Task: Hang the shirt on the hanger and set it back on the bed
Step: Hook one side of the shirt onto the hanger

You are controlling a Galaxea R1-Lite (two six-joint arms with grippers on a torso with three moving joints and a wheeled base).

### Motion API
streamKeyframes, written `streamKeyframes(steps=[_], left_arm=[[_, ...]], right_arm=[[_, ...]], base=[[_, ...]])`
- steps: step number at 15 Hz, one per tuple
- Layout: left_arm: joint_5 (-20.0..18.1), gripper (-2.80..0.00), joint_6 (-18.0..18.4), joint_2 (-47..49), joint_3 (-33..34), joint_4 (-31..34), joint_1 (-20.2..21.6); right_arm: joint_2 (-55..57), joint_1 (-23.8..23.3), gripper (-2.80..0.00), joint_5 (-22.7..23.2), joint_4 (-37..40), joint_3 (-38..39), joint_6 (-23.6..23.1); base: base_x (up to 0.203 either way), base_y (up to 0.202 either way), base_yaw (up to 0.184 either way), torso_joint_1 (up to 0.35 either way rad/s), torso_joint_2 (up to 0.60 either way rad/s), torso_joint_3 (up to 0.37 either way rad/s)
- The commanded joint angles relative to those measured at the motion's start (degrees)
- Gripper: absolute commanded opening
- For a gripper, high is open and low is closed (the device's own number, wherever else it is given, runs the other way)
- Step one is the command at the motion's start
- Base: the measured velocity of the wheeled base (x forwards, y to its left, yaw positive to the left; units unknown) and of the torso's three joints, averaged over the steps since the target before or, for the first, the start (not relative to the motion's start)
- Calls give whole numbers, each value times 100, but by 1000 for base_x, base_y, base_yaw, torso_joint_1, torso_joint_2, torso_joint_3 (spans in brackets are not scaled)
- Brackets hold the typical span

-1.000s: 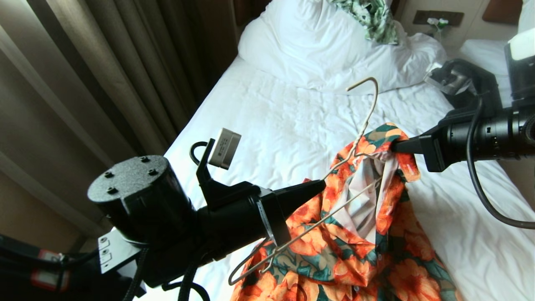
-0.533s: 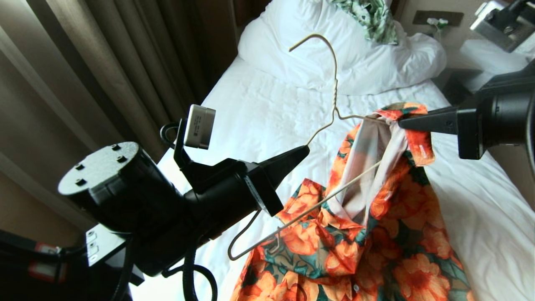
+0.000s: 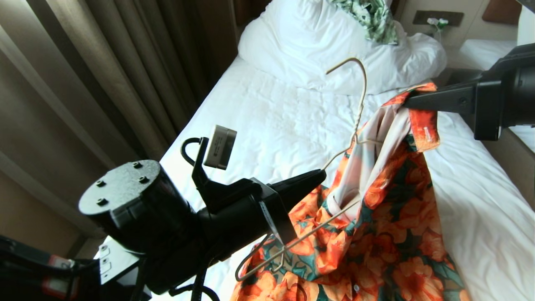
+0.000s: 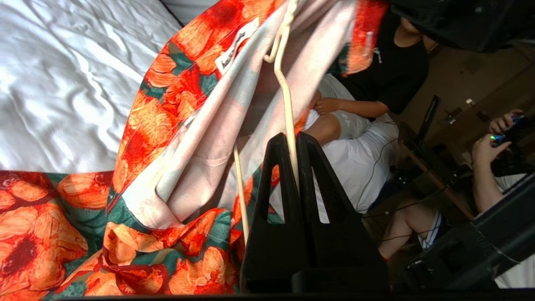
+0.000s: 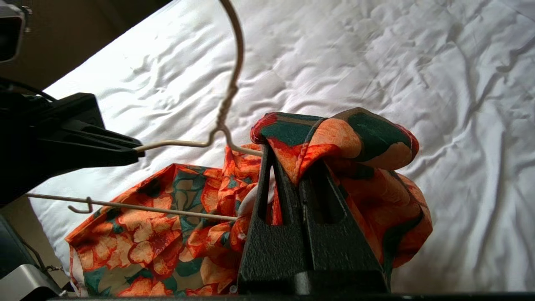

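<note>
The hanger (image 3: 342, 154) is clamped by the left gripper (image 3: 319, 175) at mid-frame, while the shirt (image 3: 388, 217) collar is pinched in the right gripper (image 3: 407, 100), upper right. Since half a second ago the hook has swung right and lower, the collar higher — one shoulder seems threaded, the other not yet. The hem trails on the bed (image 3: 271, 113).

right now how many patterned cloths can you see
2: the orange-flowered shirt hangs over the bed, half threaded on the hanger; a green-and-white cloth lies on the pillow. Others may be hidden.
</note>
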Motion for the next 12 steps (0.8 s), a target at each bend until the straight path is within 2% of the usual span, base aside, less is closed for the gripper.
streamKeyframes(steps=[1,3,4,9,12], left_arm=[[86,-280,-23,218,-41,-56,-7],[700,-280,-27,546,-260,-144,-14],[857,-280,-39,653,-304,-364,-55],[1250,-280,-2,767,-376,-1179,-137],[1302,-280,139,513,-390,-1247,-137]], right_arm=[[-27,140,-280,6,29,43,-7],[-61,272,-280,6,225,85,-7],[-62,325,-280,12,238,86,-7],[-190,605,-280,34,208,482,-5],[-253,646,-280,437,75,809,-15]], base=[[0,0,0,0,0,0],[0,0,0,0,0,0],[0,0,0,0,0,0],[0,0,0,0,0,0],[0,0,0,0,0,0]])
